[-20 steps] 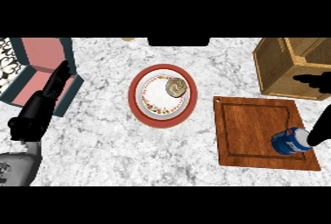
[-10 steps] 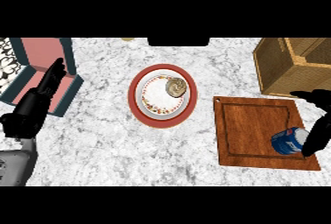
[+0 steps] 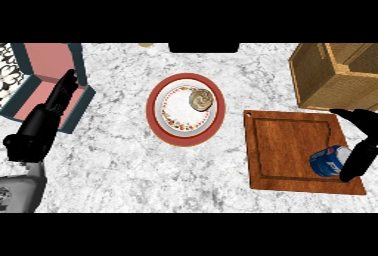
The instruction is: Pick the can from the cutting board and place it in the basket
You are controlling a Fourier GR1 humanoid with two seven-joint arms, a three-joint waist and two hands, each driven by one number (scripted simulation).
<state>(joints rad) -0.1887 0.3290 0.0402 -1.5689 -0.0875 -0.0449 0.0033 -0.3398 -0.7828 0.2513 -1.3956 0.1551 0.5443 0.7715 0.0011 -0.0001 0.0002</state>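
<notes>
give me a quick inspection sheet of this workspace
surface: grey-white marbled counter
job's things: blue can lying on the wooden cutting board, near its right edge; woven basket beyond the board
clutter: red-rimmed plate carrying a small round item; pink and teal object at the left edge
robot hands: right robot hand open beside the can; left robot hand open, fingers straight, resting at left
cables: nothing seen
surroundings: nothing seen
</notes>
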